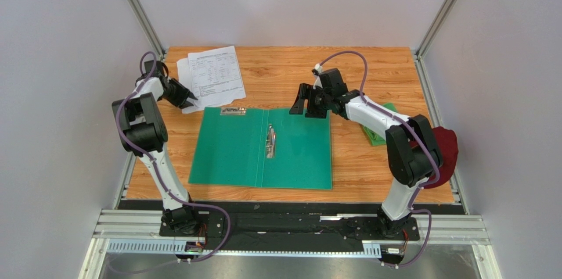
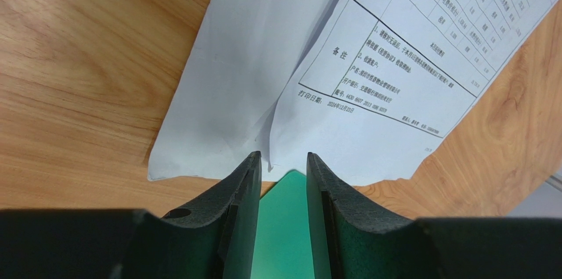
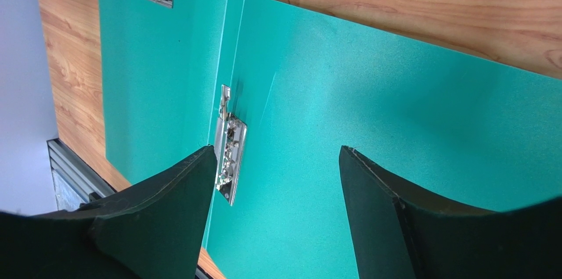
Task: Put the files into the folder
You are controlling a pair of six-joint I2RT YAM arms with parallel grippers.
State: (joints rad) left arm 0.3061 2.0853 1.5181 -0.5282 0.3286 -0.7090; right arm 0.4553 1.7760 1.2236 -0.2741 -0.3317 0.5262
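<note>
The teal-green folder (image 1: 297, 154) lies open and flat in the middle of the table. The files (image 1: 214, 75), white printed sheets, lie overlapping at the back left, just beyond the folder's far left corner. My left gripper (image 1: 191, 99) is narrowly open and low at the sheets' near edge. In the left wrist view its tips (image 2: 283, 157) sit at the edge of the files (image 2: 369, 62), with a folder corner (image 2: 283, 226) showing between the fingers. My right gripper (image 1: 300, 109) is open and empty above the folder's far right flap (image 3: 396, 95).
A metal clip (image 1: 270, 141) sits along the folder's spine, and a second clip (image 1: 233, 112) at the left flap's far edge. A bright green cloth (image 1: 376, 135) lies under the right arm. A dark red object (image 1: 448, 147) is at the table's right edge.
</note>
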